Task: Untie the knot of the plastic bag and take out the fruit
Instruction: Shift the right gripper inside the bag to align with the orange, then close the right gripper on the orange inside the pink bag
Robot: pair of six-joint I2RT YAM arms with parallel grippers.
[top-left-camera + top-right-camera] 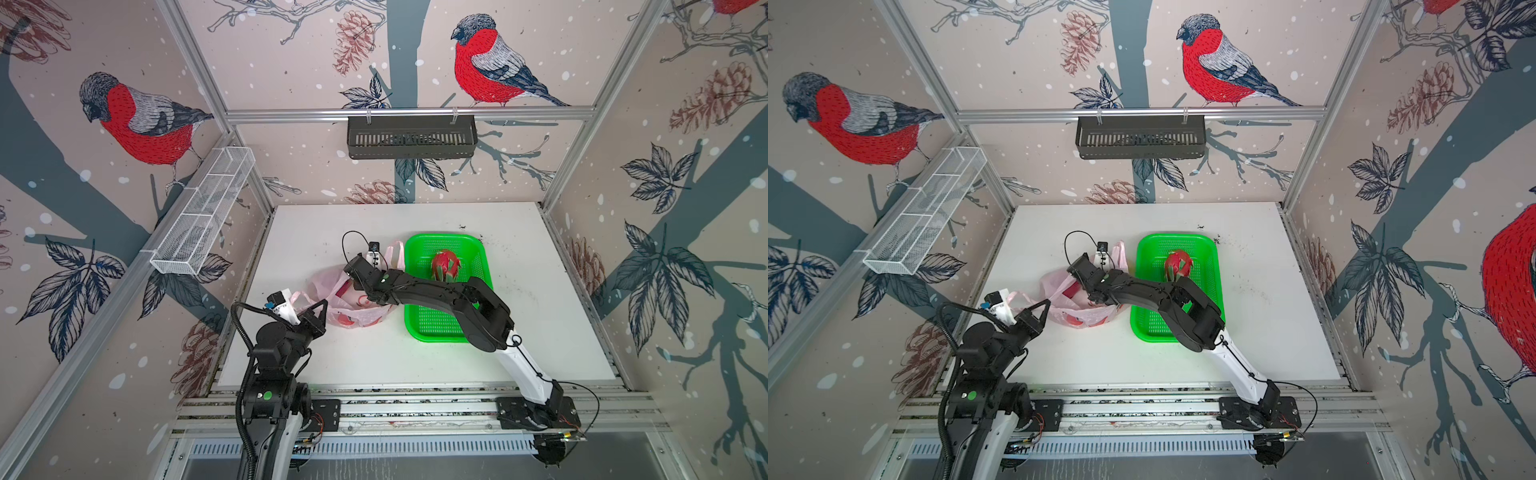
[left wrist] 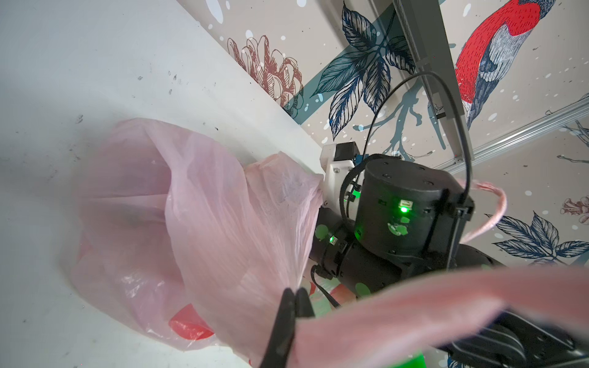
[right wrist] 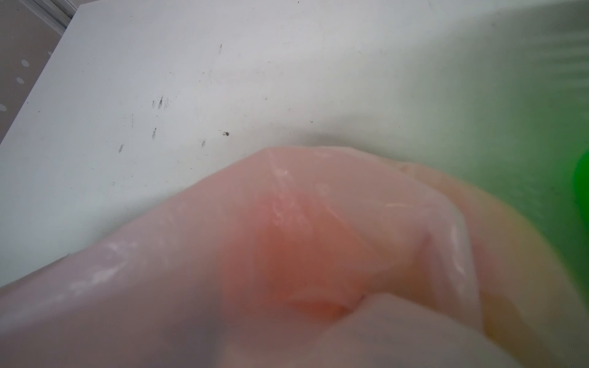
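My left fingers (image 2: 283,321) are pinched tight on film of the plastic bag (image 1: 365,313), which lies on the bench (image 1: 540,311) just left of the green basket (image 1: 436,328). The basket holds 1 dragon fruit (image 1: 445,264). My right fingers, reaching over the basket, are buried in the bag, so I cannot tell their opening.
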